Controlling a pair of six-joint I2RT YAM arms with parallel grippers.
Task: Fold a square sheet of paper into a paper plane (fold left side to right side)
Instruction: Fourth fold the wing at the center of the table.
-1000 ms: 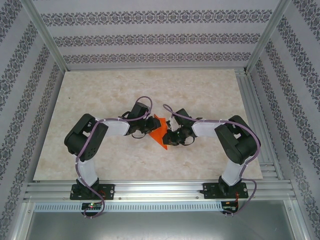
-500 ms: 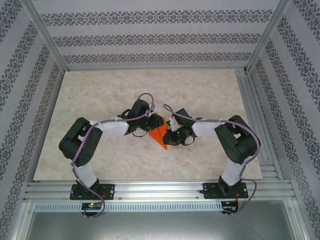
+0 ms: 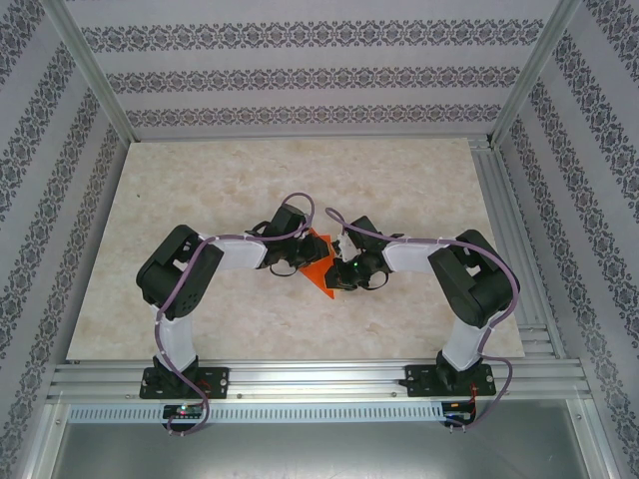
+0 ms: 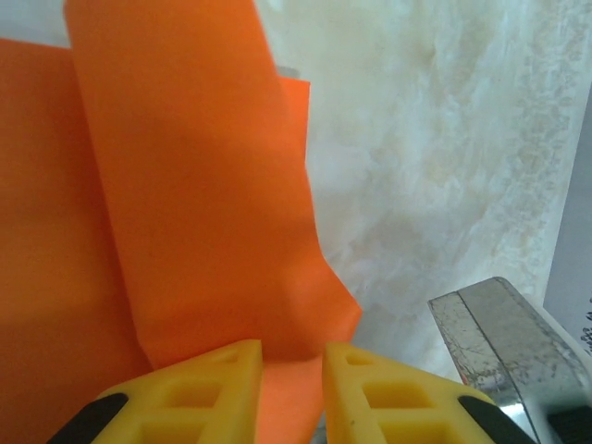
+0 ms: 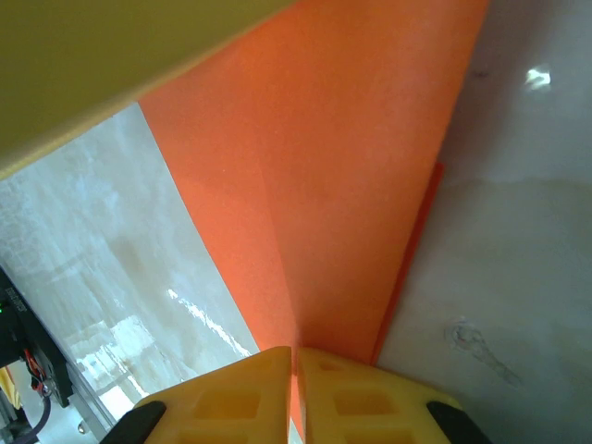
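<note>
1. Tabletop (image 3: 200, 180): a pale, marbled surface that carries the work. Its flat face gives the folds something firm to be pressed against.
2. Left arm (image 3: 180, 274) and right arm (image 3: 469, 274): both reach inward from their bases at the near edge and meet at mid-table. Each is thus placed to work its own side of the sheet.
3. Sheet of paper (image 3: 318, 261): bright orange, lying at the centre of the tabletop between the two claws and showing a pointed, roughly triangular outline from above. In the left wrist view a flap of the paper (image 4: 185, 185) stands raised above the layer beneath it. This suggests the left side is partway through being carried over toward the right. In the right wrist view the paper (image 5: 342, 185) shows a centre crease running down to the fingers.
4. Right claw (image 5: 296, 356): its fingers are pressed together on the paper at the foot of the crease. It probably serves as an anchor, so that the sheet does not slide while the other side is turned.
5. Left claw (image 4: 291, 356): its fingers stand slightly spread at the base of the raised flap, with orange visible in the gap. Whether they bear on the flap cannot be told. The placement suits guiding the flap rightward.
</note>
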